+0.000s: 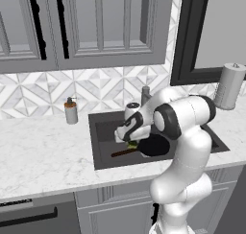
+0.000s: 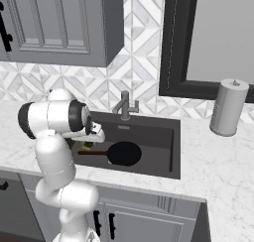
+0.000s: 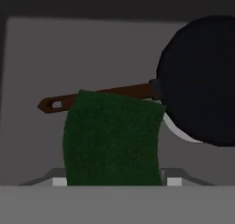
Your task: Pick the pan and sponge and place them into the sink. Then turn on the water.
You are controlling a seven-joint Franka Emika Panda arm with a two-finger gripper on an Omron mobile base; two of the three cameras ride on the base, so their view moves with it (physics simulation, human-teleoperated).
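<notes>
Sink (image 2: 163,132) holds one pan (image 2: 124,153), one sponge (image 3: 112,138)

**No readable text in the scene**

No letters, numbers, brand marks or signs can be read on anything in these views. The small grey soap bottle with a dark pump top (image 1: 71,111) standing on the white marbled surface (image 1: 43,156) carries no legible label. The grey paper towel roll on a holder is plain. The grey panelled cabinet doors (image 1: 96,22) and the white-and-grey geometric tiled backsplash (image 1: 96,91) bear patterns only, no writing.
</notes>
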